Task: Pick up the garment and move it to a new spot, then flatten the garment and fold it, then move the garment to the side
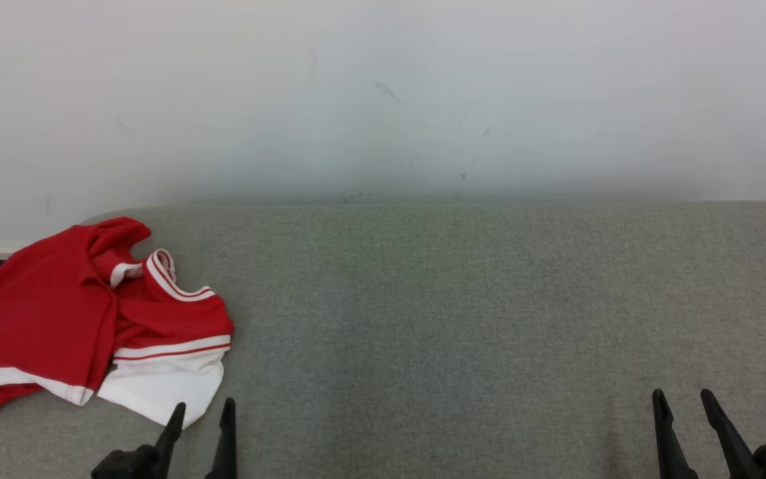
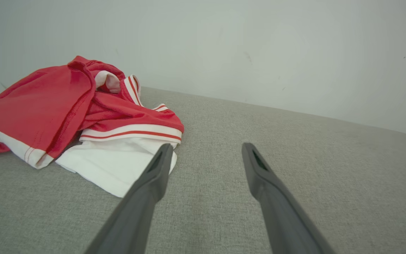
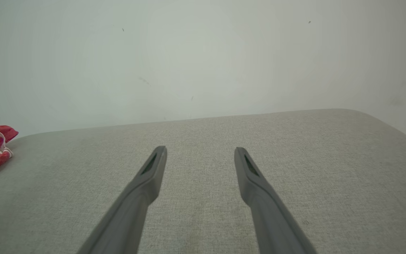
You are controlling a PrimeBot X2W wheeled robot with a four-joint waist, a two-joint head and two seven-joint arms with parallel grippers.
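Nearest me, over the near edge of the grey cloth-covered desk (image 1: pixel 463 319), both grippers hang with nothing in them. The left gripper (image 1: pixel 203 406) has its fingers spread, and so does the right gripper (image 1: pixel 682 396). The garment (image 1: pixel 90 313), a red shirt with white trim, lies crumpled at the desk's left end, just beyond and left of the left gripper, with its white hem almost at the fingertips. The right gripper is well apart from it, so the left arm looks the one to reach. A pale wall (image 1: pixel 383 100) stands behind.
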